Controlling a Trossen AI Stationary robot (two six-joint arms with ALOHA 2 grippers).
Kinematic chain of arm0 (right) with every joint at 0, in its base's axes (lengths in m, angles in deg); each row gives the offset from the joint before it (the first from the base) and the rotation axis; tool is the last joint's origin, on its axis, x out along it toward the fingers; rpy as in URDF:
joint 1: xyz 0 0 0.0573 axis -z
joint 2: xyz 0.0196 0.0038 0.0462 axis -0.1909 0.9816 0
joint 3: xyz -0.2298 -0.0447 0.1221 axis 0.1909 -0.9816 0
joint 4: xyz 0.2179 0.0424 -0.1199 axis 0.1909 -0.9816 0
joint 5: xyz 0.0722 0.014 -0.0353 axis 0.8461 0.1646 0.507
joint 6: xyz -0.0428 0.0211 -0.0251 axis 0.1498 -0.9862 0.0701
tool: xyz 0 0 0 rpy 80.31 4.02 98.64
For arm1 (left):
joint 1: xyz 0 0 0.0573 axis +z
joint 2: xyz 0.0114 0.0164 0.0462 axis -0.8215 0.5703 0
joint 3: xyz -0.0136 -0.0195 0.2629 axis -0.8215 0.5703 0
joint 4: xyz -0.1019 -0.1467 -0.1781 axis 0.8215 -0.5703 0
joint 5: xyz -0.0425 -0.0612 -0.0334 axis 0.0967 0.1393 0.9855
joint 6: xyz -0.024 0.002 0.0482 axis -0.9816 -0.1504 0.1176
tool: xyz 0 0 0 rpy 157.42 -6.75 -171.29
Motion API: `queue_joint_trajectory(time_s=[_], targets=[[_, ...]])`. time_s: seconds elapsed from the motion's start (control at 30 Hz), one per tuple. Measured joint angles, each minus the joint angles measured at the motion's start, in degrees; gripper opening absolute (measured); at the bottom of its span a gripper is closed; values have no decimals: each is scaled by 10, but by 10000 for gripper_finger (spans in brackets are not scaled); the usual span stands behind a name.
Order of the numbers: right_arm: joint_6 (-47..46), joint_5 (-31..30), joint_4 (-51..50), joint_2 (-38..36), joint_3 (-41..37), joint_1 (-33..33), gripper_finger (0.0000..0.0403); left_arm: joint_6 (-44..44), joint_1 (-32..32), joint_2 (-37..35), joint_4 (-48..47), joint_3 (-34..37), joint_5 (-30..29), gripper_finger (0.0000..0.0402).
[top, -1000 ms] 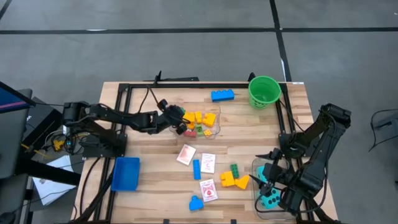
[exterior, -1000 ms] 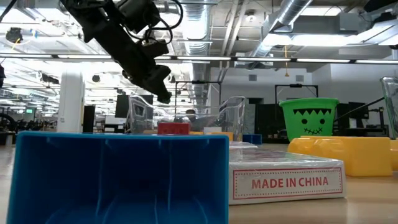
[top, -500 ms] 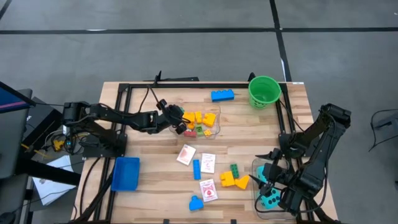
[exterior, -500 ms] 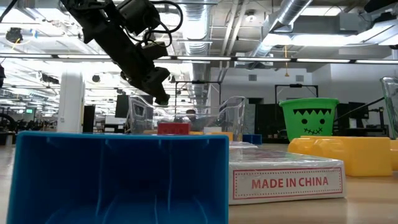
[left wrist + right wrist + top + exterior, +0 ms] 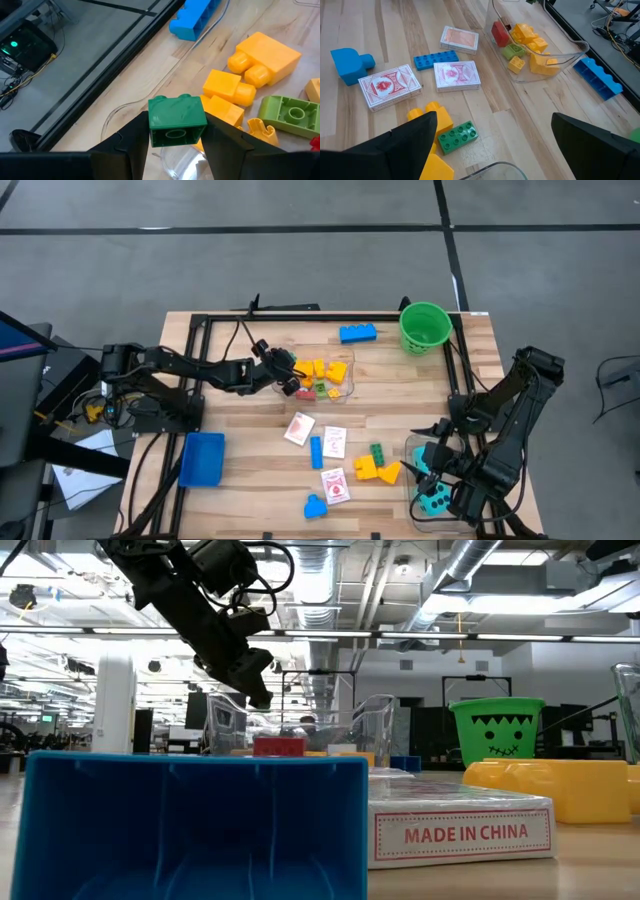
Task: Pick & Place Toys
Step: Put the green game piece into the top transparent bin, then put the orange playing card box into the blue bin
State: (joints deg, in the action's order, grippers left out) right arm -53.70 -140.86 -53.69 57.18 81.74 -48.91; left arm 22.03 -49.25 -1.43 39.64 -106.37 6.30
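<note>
Over the near rim of the clear plastic tub (image 5: 345,385) in the middle of the table, your left gripper (image 5: 176,131) has a small green plastic brick (image 5: 176,119) sitting between its two dark fingers (image 5: 134,137), stud side turned away and hollow underside facing the wrist camera; the brick looks pinched from both flanks, though the hold may be about to loosen, so treat it as a release in the making. You have it there because the tub is plainly the collecting place: it already holds yellow and orange plastic bricks (image 5: 265,54), a lime-green brick (image 5: 288,114) and a red one (image 5: 499,32), so dropping from just above the rim lets the piece fall in among them rather than bounce onto the wood. In the low view the arm hangs above the tub, clear of its wall. Your right gripper (image 5: 492,137) waits with its fingers spread wide and nothing between them, on the far side of the loose toys from that tub, near a second clear tub (image 5: 412,498) holding teal dotted dice (image 5: 436,502). Between the two tubs lie the picture cards (image 5: 456,76), a thin blue brick (image 5: 439,59), a chunky blue piece (image 5: 350,65), another green brick (image 5: 457,136) and yellow bricks (image 5: 436,120), all still to be gathered. A long blue brick (image 5: 358,333) lies beyond the centre tub, beside the green bucket (image 5: 425,327).
</note>
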Motion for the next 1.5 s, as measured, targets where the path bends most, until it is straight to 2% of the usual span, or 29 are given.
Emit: queue_joint_trajectory(time_s=[0.3,0.8,1.17,1.27,1.5], targets=[[0,0,0,0,0,0,384,-2,0,0,0,0,-4,167],[0,0,1,0,0,0,384,-3,-1,0,0,0,-13,218],[0,0,0,0,0,0,384,-3,-19,-23,-5,-1,-12,221],[0,0,0,0,0,0,384,-4,-39,-55,-14,-1,27,221],[0,1,0,0,0,0,384,-11,-130,-137,-6,8,221,219]])
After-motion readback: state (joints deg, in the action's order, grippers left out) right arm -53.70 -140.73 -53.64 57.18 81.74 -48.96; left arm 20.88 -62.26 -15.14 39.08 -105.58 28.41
